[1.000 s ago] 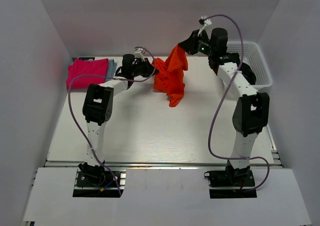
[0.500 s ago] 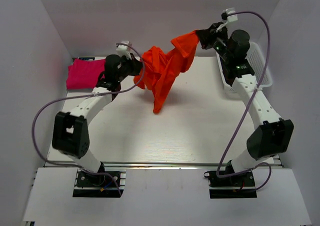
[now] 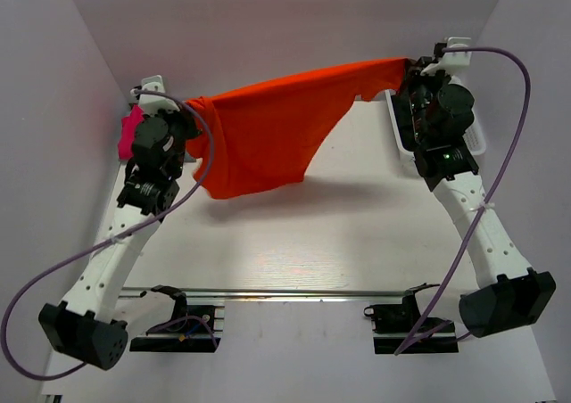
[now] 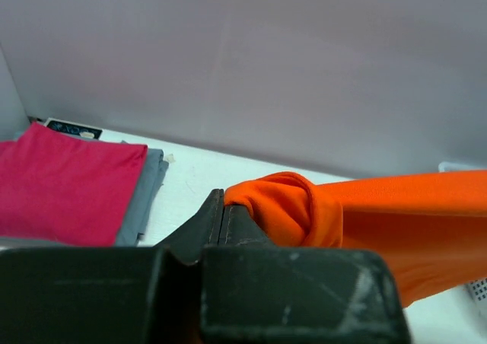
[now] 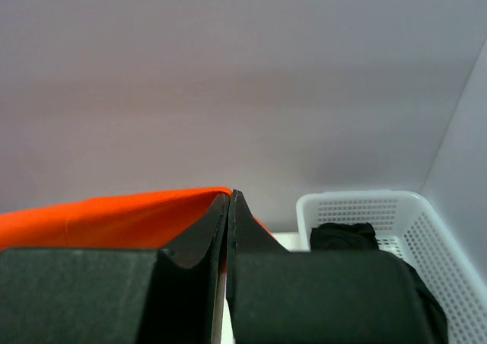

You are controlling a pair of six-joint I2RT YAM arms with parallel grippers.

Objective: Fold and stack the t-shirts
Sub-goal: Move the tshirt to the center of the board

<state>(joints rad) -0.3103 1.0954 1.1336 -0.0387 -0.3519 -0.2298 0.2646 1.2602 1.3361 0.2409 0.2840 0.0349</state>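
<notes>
1. While it hangs stretched between both raised arms, the bright orange cloth t-shirt (image 3: 268, 140) runs its long axis from centre left of the overhead frame to the upper right, sagging in the middle above the white table (image 3: 294, 242).
2. The left gripper (image 4: 222, 207) is pressed together on a bunched orange corner; the cloth leads off to the right of its jaws.
3. The right gripper (image 5: 230, 199) pinches the opposite edge, with the cloth leading left.
4. Neither arm is nearer, so laying it flat likely needs both to lower together.
5. At lower right of the right wrist view, the white plastic lattice basket (image 5: 365, 203) holds a dark black t-shirt (image 5: 342, 234).
6. At left of the left wrist view, a folded magenta-pink t-shirt (image 4: 61, 184) lies on a light blue-grey t-shirt (image 4: 148, 184).
</notes>
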